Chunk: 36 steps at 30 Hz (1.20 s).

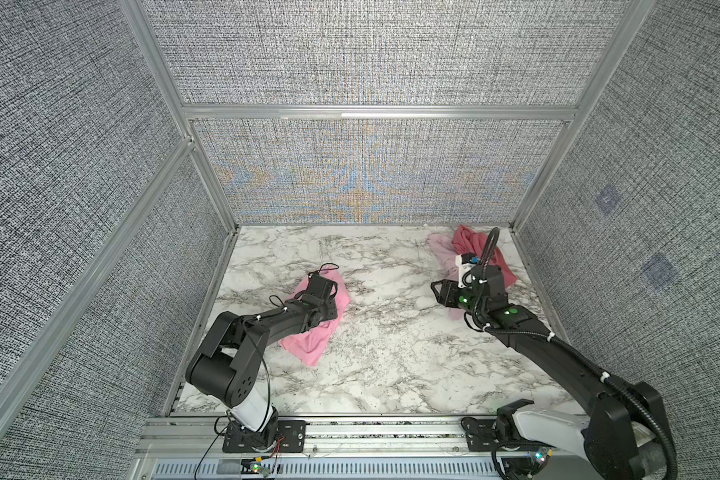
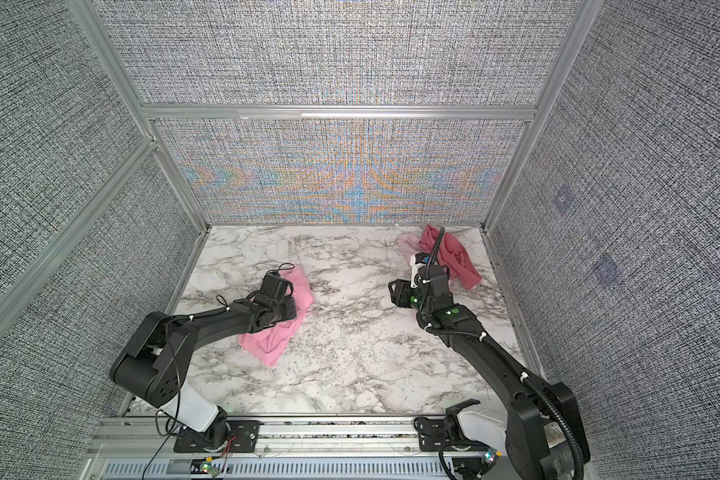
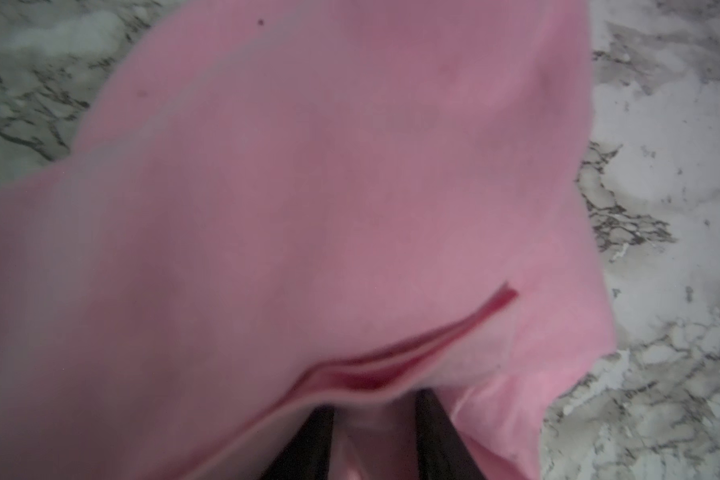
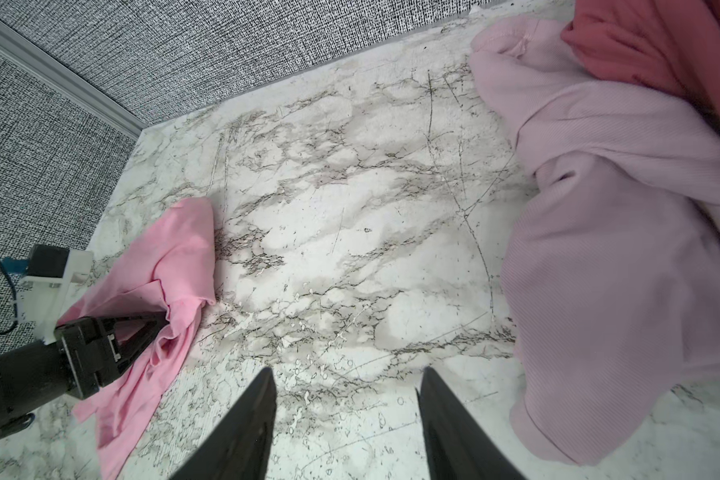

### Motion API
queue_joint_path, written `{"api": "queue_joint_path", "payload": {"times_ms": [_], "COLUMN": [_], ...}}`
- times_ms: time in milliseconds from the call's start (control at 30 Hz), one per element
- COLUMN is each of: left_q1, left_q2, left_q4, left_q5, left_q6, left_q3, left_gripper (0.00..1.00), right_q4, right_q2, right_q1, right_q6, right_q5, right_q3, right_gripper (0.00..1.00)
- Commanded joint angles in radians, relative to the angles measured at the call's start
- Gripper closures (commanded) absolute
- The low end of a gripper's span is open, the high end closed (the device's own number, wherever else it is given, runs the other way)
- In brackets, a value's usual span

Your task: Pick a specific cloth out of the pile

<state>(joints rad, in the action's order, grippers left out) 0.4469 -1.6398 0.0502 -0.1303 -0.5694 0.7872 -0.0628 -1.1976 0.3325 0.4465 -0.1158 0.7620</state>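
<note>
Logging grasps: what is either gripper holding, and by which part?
The left gripper pinches the bright pink cloth at a bunched fold near its middle, the rest lying on the table. The right gripper is open and holds nothing.

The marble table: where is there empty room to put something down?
The marble table is barest in its middle, between the bright pink cloth in the left gripper and the open right gripper, and along the near edge. Crowded: the far right corner, where the pale pink cloth and rose-red cloth lie heaped.
</note>
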Motion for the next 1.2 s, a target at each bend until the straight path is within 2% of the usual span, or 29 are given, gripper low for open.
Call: {"api": "queue_joint_path", "payload": {"times_ms": [0, 267, 733, 967, 1167], "left_q1": [-0.038, -0.153, -0.375, -0.399, -0.388], "left_q2": [-0.018, -0.078, -0.176, -0.179, -0.058], "left_q4": [-0.050, -0.057, -0.094, -0.078, -0.122], "left_q5": [0.000, -0.003, 0.078, 0.070, 0.141], "left_q6": [-0.002, 0.048, 0.105, 0.132, 0.151], "left_q3": [0.004, 0.079, 0.207, 0.253, 0.185], "left_gripper": [0.63, 0.63, 0.63, 0.63, 0.64], "right_q4": [0.011, 0.004, -0.015, -0.019, -0.082], "right_q2": [-0.009, -0.051, -0.112, -0.122, -0.085], "right_q1": [0.000, 0.001, 0.002, 0.005, 0.004], "right_q6": [0.001, -0.002, -0.003, 0.001, -0.046], "right_q5": [0.005, 0.011, 0.025, 0.037, 0.093], "right_q3": [0.017, 0.055, 0.116, 0.123, 0.147], "right_gripper": [0.43, 0.43, 0.43, 0.43, 0.43]}}
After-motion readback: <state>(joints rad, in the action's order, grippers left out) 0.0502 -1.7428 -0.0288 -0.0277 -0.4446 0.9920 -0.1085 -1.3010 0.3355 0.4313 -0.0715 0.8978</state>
